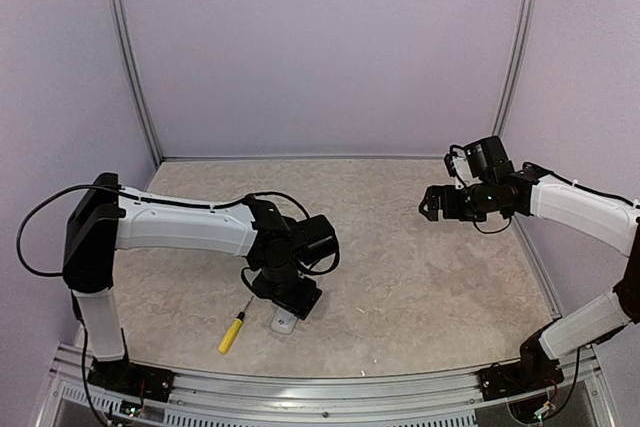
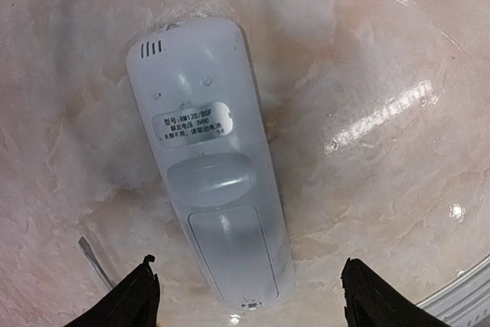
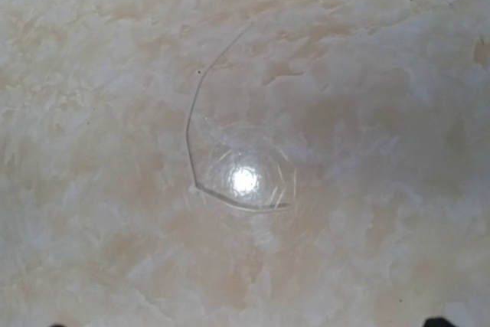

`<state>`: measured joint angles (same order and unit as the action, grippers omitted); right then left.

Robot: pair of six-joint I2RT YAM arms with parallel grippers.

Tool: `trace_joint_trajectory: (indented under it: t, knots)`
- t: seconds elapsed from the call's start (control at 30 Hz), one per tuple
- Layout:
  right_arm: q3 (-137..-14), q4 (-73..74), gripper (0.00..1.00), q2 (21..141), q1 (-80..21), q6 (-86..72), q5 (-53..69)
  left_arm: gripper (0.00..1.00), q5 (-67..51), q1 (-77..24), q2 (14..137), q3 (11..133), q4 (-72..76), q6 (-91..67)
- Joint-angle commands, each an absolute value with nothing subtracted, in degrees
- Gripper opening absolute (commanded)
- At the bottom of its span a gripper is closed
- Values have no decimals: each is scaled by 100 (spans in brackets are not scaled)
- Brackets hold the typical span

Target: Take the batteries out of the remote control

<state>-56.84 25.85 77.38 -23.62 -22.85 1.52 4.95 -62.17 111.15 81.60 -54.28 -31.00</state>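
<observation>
White remote [image 2: 210, 166] beneath left end effector [image 2: 246, 267]

A beige marbled tabletop [image 1: 420, 277] is carrying two things at its near left; a slim white plastic remote control [image 2: 210, 166] is lying label-side up; a yellow-handled screwdriver [image 1: 232, 332] is lying just left of it.

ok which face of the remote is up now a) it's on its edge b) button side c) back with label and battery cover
c: the remote control lies flat with its label sticker and battery cover facing the left wrist camera.
</observation>
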Motion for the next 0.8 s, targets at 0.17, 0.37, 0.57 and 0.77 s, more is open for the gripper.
trace_joint_trajectory:
  t: [0.17,0.37,0.57,0.77]
  knots:
    - [-5998,2757,100,8003,-2451,-2180,141,71,349,-6076,10976,7873,-5152,-3699]
    - [-5976,2781,100,7963,-2454,-2183,47,68,206,-5974,11223,7890,-5003,-3803]
    - [-6000,2788,99,7999,-2457,-2181,44,66,66,-5944,11345,7816,-4883,-3806]
    - [-6116,2834,100,8097,-2458,-2141,-67,50,132,-5942,11603,7830,-4917,-3910]
